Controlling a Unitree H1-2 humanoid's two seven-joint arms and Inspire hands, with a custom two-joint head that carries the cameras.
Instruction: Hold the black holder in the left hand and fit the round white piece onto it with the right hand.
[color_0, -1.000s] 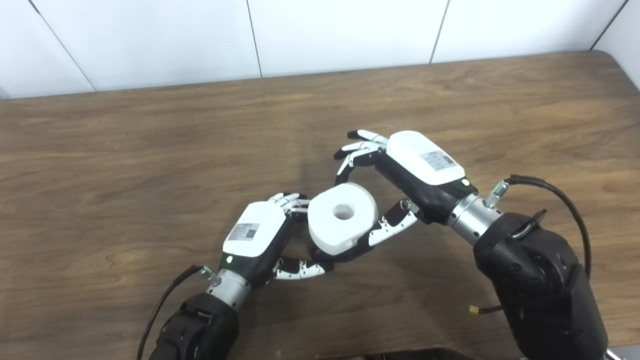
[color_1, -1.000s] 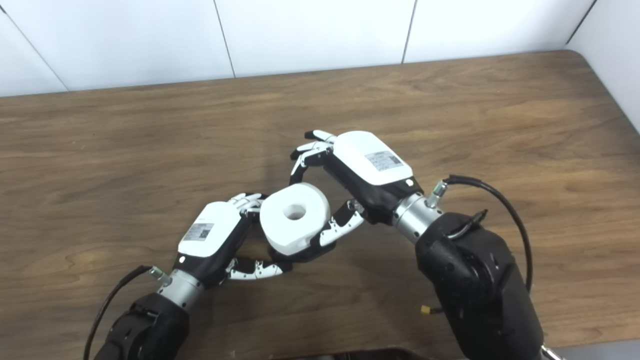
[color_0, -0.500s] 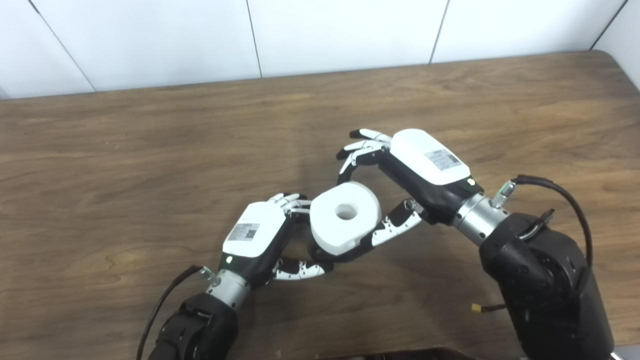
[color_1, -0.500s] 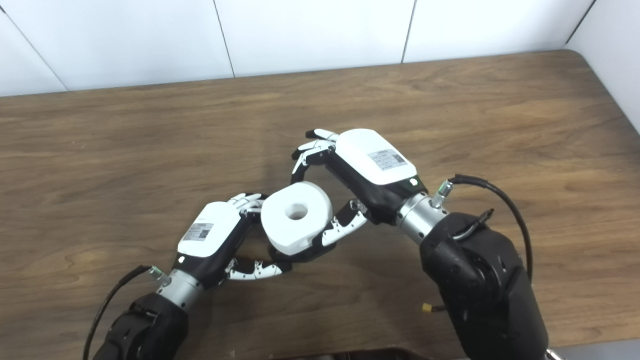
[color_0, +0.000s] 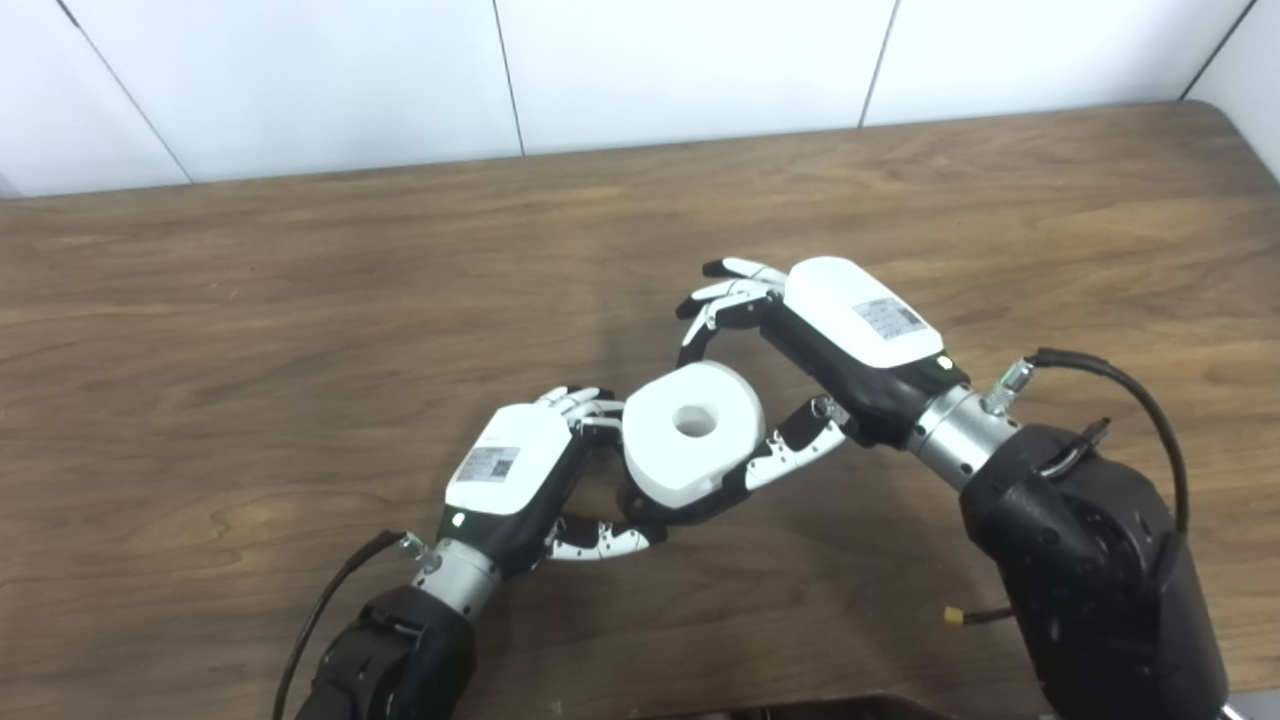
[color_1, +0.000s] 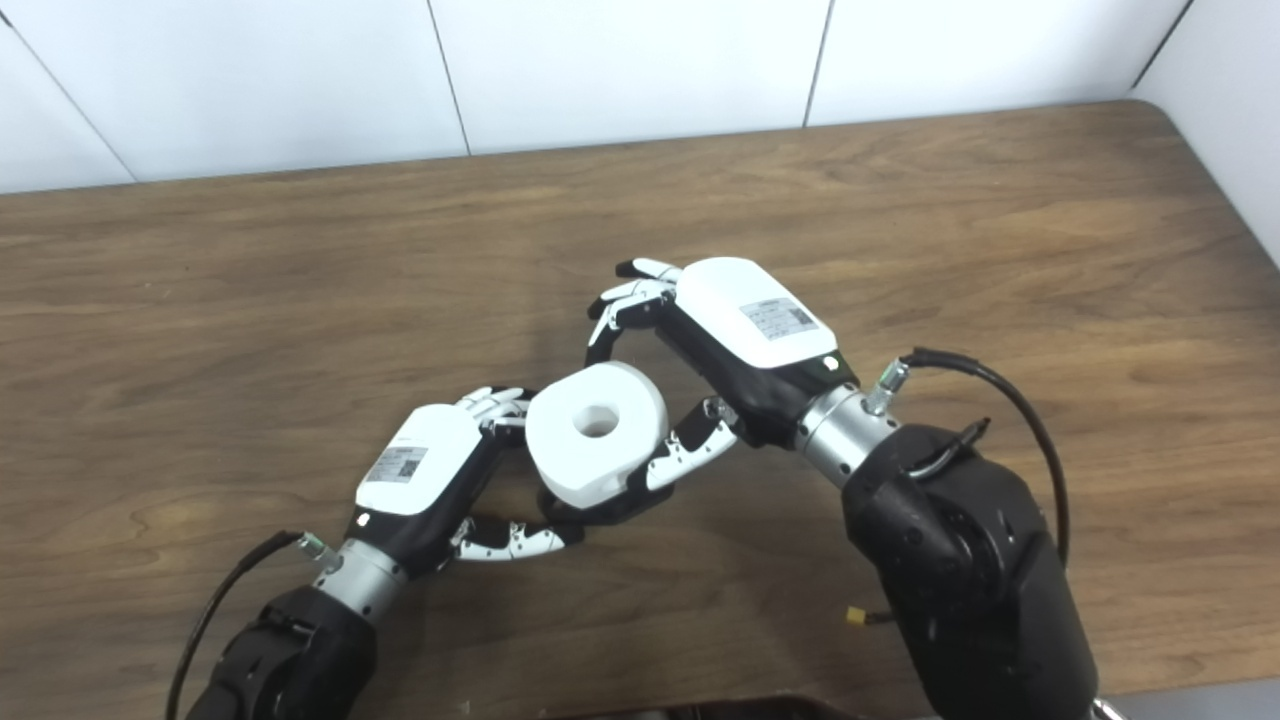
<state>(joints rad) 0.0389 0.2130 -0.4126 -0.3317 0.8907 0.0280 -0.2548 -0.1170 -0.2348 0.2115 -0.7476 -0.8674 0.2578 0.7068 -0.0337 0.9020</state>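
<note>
The round white piece (color_0: 692, 430) with a hole in its middle sits low over the wooden table (color_0: 300, 300), between the two hands. Under it peeks a bit of the black holder (color_0: 650, 510) — mostly hidden. The left hand (color_0: 520, 470) curls around the holder's side and grips it. The right hand (color_0: 800, 370) is spread wide, thumb touching the white piece's edge, upper fingers (color_0: 715, 305) lifted clear — it holds the piece between thumb and index finger. The fitting step looks nearly done. Next, the right hand should probably let go and pull away gently without knocking the piece loose.
</note>
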